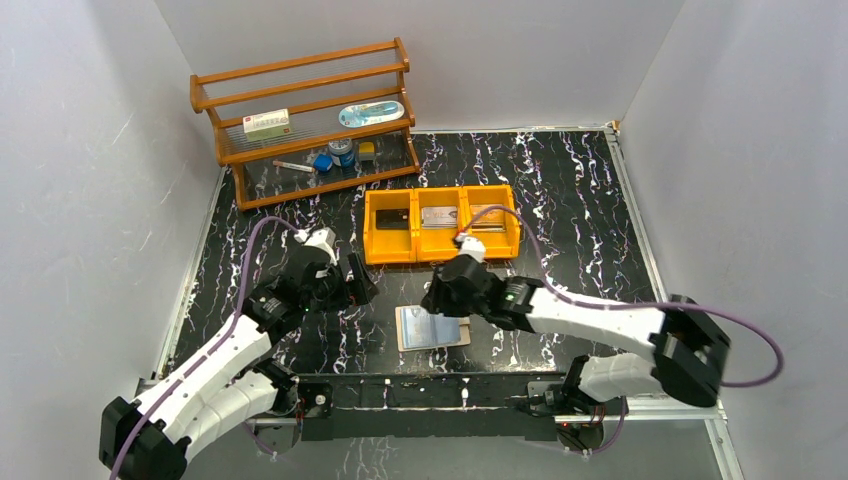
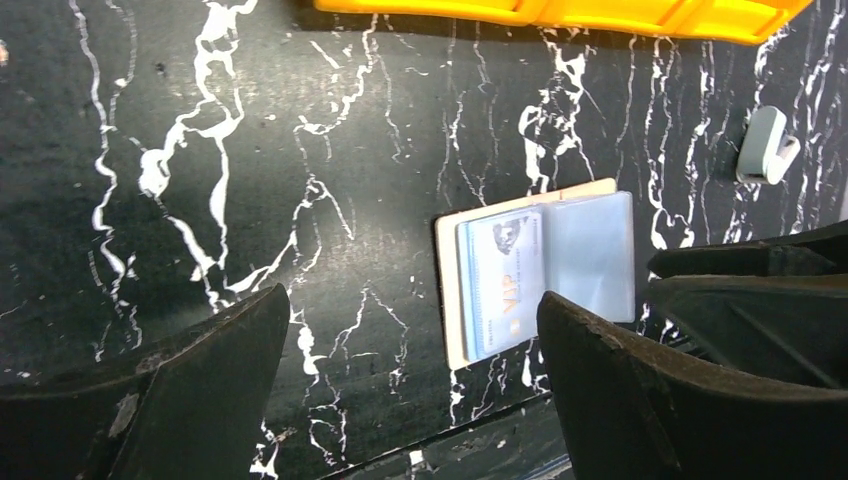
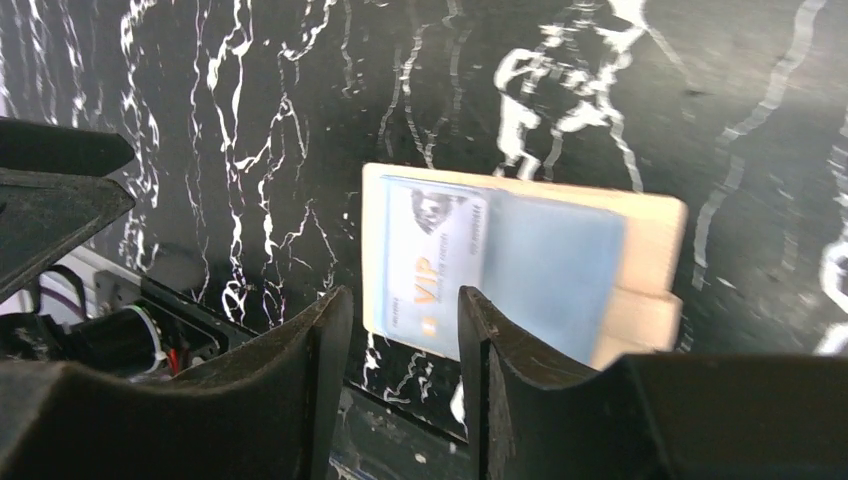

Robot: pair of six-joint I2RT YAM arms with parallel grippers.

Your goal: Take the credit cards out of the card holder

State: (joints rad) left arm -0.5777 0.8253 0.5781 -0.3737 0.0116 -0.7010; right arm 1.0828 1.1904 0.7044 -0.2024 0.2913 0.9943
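**Top view.** The holder [image 1: 432, 327] lies open on the table [image 1: 560, 180], near the front edge and between the arms. The bin [image 1: 391, 256] sits behind it, with cards [image 1: 440, 218] in its compartments. The left gripper [image 1: 352, 288] hangs left of the holder and the right gripper [image 1: 440, 297] just behind it. Neither touches it.

**Left wrist.** The jaws stand wide apart and hold nothing. 1 pale card [image 2: 500, 278] marked VIP sits in the holder's left pocket. The right pocket [image 2: 590, 255] looks empty, though I cannot be sure. A small white clip [image 2: 765, 145] lies well apart, near the bin.

**Right wrist.** The jaws are about half open and empty, poised above the VIP card's near end.

Judging by this, 1 card remains to pull. To do it well, the right fingers should come down over that card's exposed edge, pinching the card alone and not the shiny pocket film. They should then draw it out flat along the pocket's opening. The holder is light and will likely drag along, so the left gripper should first press on the tan cover [image 3: 655, 235].
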